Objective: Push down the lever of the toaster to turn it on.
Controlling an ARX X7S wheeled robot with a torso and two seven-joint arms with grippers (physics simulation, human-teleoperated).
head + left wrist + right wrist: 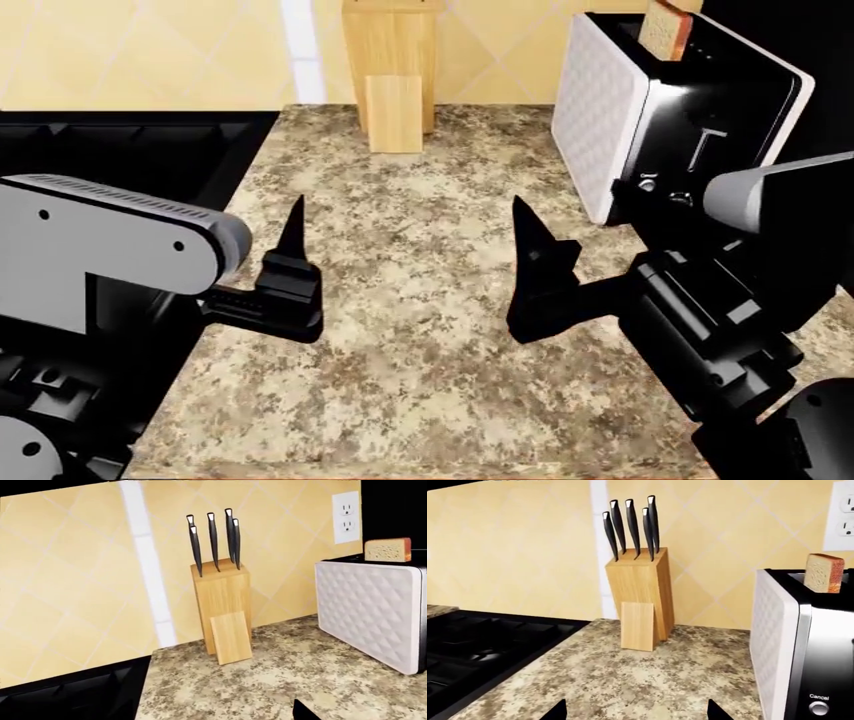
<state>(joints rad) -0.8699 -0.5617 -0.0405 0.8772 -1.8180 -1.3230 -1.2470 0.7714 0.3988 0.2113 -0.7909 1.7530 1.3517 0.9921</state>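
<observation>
Nothing is done yet: the lever (pixel 707 148) seems up on the toaster (pixel 667 120) at the table's (pixel 400 330) far right; both pincers, left (pixel 296 262) and right (pixel 534 262), hover empty, spread.

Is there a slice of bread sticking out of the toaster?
Yes, a slice of bread stands up out of the black top of the toaster.
</observation>
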